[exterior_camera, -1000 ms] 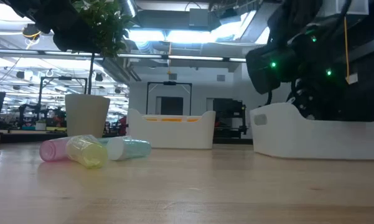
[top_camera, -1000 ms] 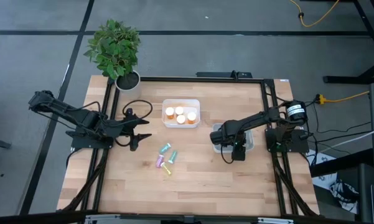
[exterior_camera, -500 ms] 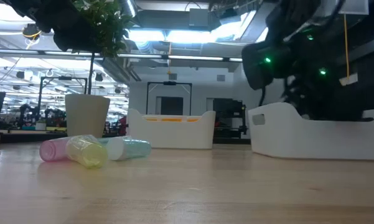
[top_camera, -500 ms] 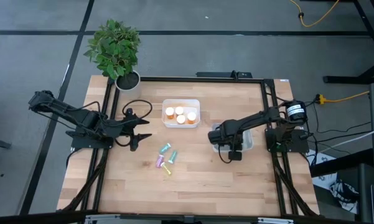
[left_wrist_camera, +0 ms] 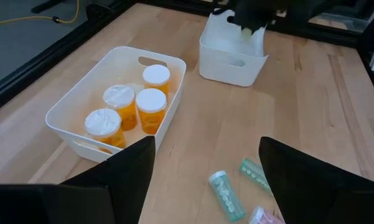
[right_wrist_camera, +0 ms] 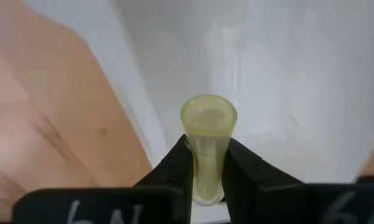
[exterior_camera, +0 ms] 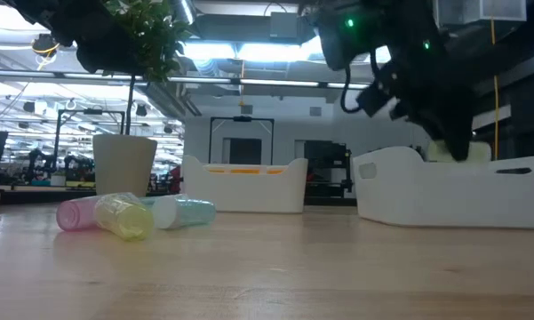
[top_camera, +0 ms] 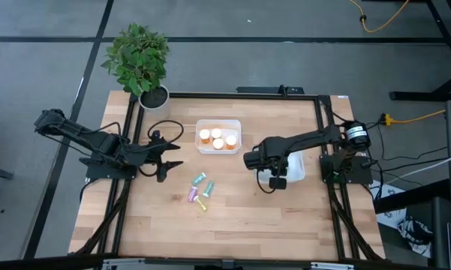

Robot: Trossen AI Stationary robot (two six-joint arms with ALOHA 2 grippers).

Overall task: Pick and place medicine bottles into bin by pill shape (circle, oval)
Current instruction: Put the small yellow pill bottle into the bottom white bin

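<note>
My right gripper (right_wrist_camera: 208, 163) is shut on a pale yellow-green medicine bottle (right_wrist_camera: 208, 124) and hangs above the right white bin (top_camera: 294, 166); the low view shows the gripper (exterior_camera: 450, 142) just over the bin's rim (exterior_camera: 400, 164). My left gripper (top_camera: 176, 160) waits open at the table's left, nothing between its fingers (left_wrist_camera: 130, 180). Several pastel bottles (top_camera: 201, 190) lie on their sides on the wood in the middle. The far white bin (top_camera: 218, 147) holds orange bottles with white caps (left_wrist_camera: 137, 106), standing upright. My right gripper pinches the yellow-green bottle's narrow body (right_wrist_camera: 206, 167) between its two fingers, just behind the wider round end (right_wrist_camera: 208, 115). The fingers point steeply down and lie along the bottle. The round end sticks out past the fingertips, and the bottle is lifted clear above the bin.
A potted plant (top_camera: 140, 61) stands at the table's far left corner. Black frame rails (top_camera: 127, 150) run along the left and right sides. Bare wood (top_camera: 233, 225) stretches across the near half of the table.
My right gripper has risen from inside the right bin to above its rim and shifted a little toward the table's left, carrying the yellow-green bottle up with it.
</note>
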